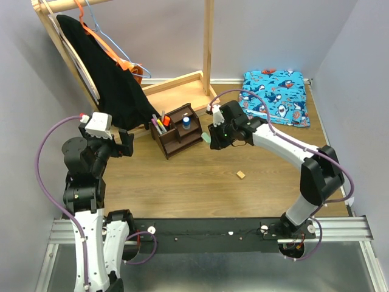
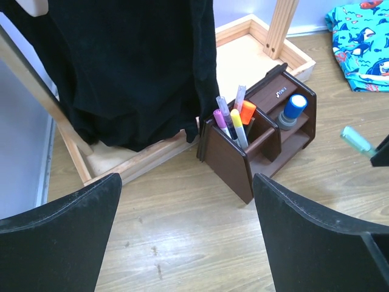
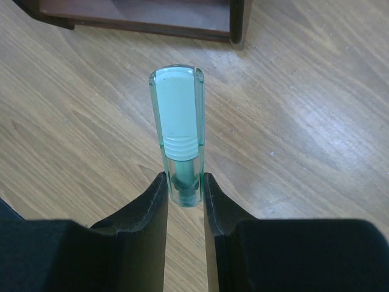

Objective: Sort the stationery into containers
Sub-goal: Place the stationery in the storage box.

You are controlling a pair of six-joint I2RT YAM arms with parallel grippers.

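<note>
The right end effector (image 3: pixel 184 181), closed on the highlighter (image 3: pixel 178 109), holds it just at 3 o'clock of the organiser (image 1: pixel 177 131). Best is to rise above the rim, centre over a free compartment, tip it upright, then let go. The left end effector (image 2: pixel 187 182) stands open, empty.

Mint-green highlighter (image 3: pixel 178 115) hovers just beside the brown organiser (image 2: pixel 231 164) holding upright pens (image 2: pixel 237 125).
</note>
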